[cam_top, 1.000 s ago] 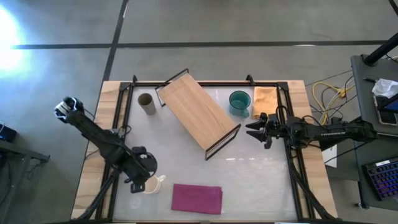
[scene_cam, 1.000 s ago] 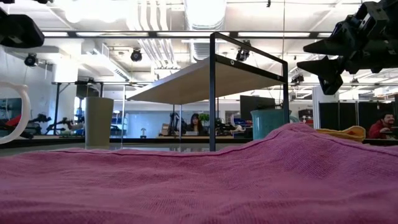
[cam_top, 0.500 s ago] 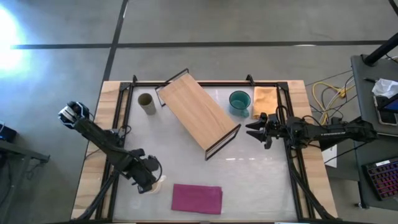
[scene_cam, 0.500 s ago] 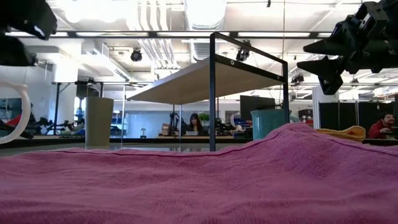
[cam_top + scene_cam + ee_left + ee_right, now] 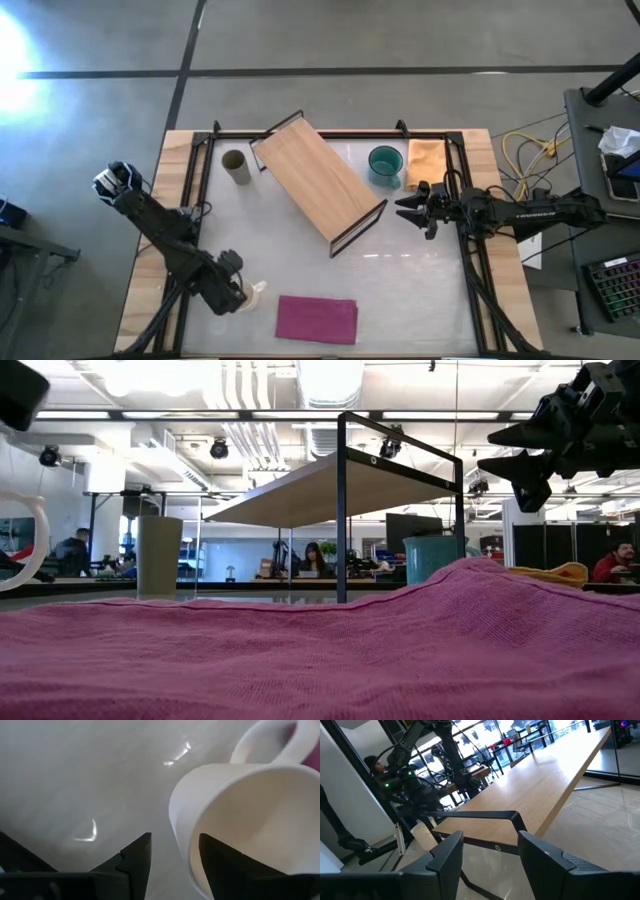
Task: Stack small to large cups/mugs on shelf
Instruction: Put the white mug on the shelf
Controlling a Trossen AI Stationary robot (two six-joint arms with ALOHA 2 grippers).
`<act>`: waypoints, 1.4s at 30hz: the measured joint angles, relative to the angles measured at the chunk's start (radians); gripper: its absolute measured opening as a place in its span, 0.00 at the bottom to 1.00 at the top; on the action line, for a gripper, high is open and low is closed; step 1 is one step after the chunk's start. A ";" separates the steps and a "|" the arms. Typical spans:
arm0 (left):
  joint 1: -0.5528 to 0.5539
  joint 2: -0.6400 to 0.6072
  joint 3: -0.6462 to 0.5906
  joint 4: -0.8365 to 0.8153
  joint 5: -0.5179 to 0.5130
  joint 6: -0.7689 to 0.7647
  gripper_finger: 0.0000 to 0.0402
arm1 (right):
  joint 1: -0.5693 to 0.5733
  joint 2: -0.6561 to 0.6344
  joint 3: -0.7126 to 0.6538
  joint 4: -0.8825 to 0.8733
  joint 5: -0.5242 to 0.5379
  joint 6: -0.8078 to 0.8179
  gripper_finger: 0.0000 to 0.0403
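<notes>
The white mug stands upright on the table near its front left, with its handle at the left edge of the low view. My left gripper is open right above it, pointing down. In the left wrist view one finger stands outside the mug's wall and the other over its opening. The teal mug and the olive cup stand on the table at either end of the wooden shelf. My right gripper is open and empty, above the table right of the shelf. My left gripper comes at the white mug from above, with the part of its wall opposite the handle between its two fingers. Whether either finger touches the wall, I cannot tell. The mug stands on the table.
A magenta cloth lies flat at the front, right of the white mug. An orange cloth lies beside the teal mug. A black rail frame runs around the table. The shelf stands slantwise across the table's middle.
My left gripper has gone toward the table's near edge and come over the white mug, which has stayed where it was. My right arm has kept still.
</notes>
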 joint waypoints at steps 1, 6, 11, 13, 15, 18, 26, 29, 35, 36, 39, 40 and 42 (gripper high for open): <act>-0.007 0.000 0.000 0.000 -0.001 -0.040 0.38 | 0.000 0.000 0.000 0.000 0.000 0.000 0.45; -0.027 0.000 0.000 0.000 -0.005 -0.187 0.38 | 0.000 0.000 0.000 0.000 0.000 0.000 0.45; -0.028 0.000 -0.003 -0.001 -0.009 -0.245 0.36 | 0.000 0.000 0.000 0.000 0.000 0.000 0.45; -0.028 0.000 -0.003 0.000 -0.014 -0.250 0.32 | 0.000 0.000 0.000 0.000 0.000 0.000 0.45; -0.028 0.000 -0.006 0.000 -0.026 -0.253 0.27 | 0.000 0.000 0.000 0.000 0.001 0.000 0.45; -0.027 -0.001 -0.020 0.003 -0.038 -0.255 0.17 | 0.000 0.000 0.000 0.000 0.000 0.000 0.45; -0.007 -0.003 -0.059 0.043 -0.066 -0.241 0.01 | 0.000 0.000 0.000 0.000 0.000 0.000 0.45; 0.034 -0.029 -0.032 0.032 -0.105 -0.187 0.00 | 0.000 0.000 0.000 0.000 0.000 0.000 0.45; 0.203 -0.117 0.068 -0.158 -0.122 -0.032 0.00 | 0.000 0.000 0.000 0.000 0.000 0.000 0.45; 0.238 -0.136 0.094 -0.190 -0.141 -0.002 0.00 | 0.000 0.000 0.000 0.000 0.000 0.000 0.45; 0.349 -0.187 0.176 -0.298 -0.200 0.080 0.00 | 0.000 0.000 0.000 0.000 0.000 0.000 0.45; 0.391 -0.204 0.205 -0.314 -0.219 0.109 0.00 | 0.000 0.000 0.000 0.000 0.000 0.000 0.45; 0.480 -0.238 0.256 -0.333 -0.263 0.172 0.00 | 0.000 0.000 0.000 0.000 0.000 0.000 0.45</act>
